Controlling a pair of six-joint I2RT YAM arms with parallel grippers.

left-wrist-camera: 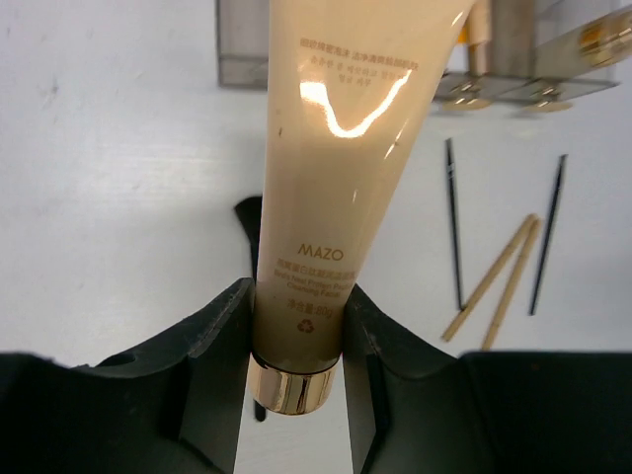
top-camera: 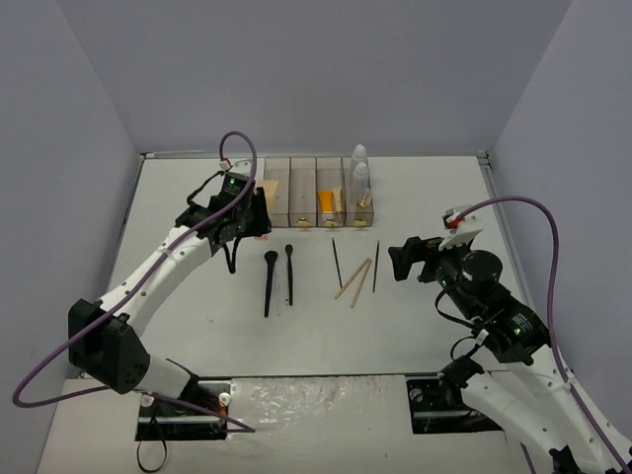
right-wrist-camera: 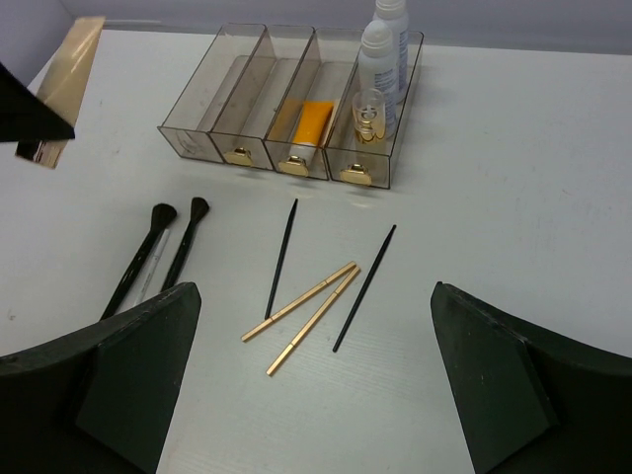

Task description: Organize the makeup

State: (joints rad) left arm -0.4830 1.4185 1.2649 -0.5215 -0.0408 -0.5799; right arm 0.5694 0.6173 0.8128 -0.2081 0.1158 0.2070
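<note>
Left gripper is clamping the beige tube near its gold cap, hovering just left of the box. It should be lining the tube up lengthwise over one compartment before releasing. Right gripper is hanging open near the pencils.

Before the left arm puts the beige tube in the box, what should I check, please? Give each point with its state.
1. Grip of left pincer on beige tube: ok, shut just above the gold cap.
2. Free compartment in box: ok, the two leftmost look empty.
3. Tube above box: not ok, it is beside it.
4. Position of right pincer: ok, open, apart from box.
</note>
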